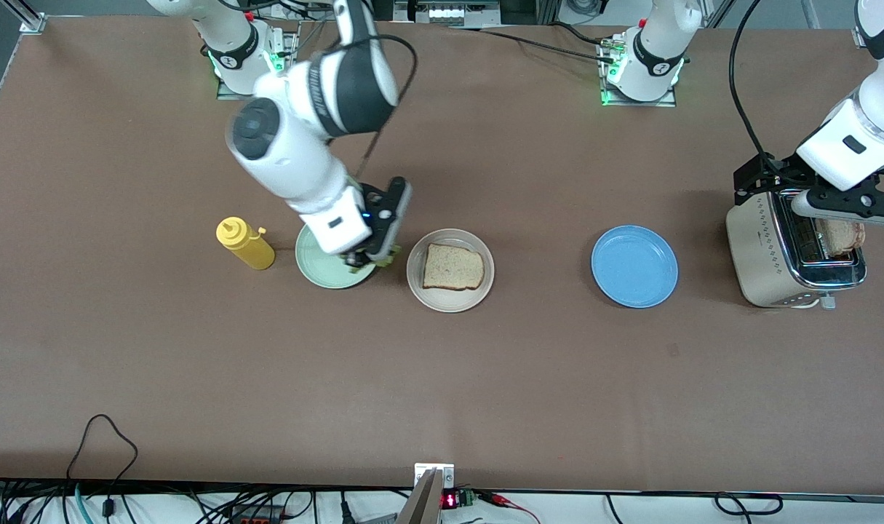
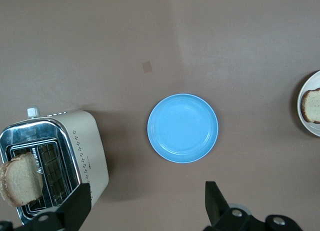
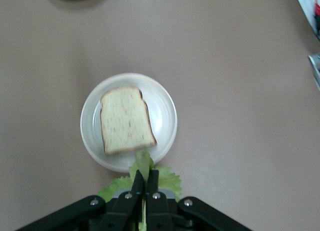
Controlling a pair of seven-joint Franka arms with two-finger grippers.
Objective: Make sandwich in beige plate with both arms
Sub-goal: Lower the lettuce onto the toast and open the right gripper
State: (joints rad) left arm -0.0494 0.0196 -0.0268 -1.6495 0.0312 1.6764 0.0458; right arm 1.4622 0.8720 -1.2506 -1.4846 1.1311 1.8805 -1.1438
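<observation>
A bread slice (image 1: 452, 267) lies flat on the beige plate (image 1: 415, 280) near the middle of the table. My right gripper (image 1: 372, 258) hangs over the edge of a mint-green plate (image 1: 314, 268), beside the beige plate. It is shut on a ruffled green lettuce leaf (image 3: 169, 181), with the gripper (image 3: 146, 175) just short of the beige plate's rim (image 3: 90, 128) and its bread (image 3: 125, 120). My left gripper (image 1: 838, 207) is open over a toaster (image 1: 758, 255), where a second bread slice (image 2: 20, 178) stands in a slot. The left gripper (image 2: 147, 196) holds nothing.
A blue plate (image 1: 634, 266) sits between the beige plate and the toaster (image 2: 87, 151). A yellow squeeze bottle (image 1: 245, 244) lies beside the mint-green plate, toward the right arm's end. Cables run along the table edge nearest the front camera.
</observation>
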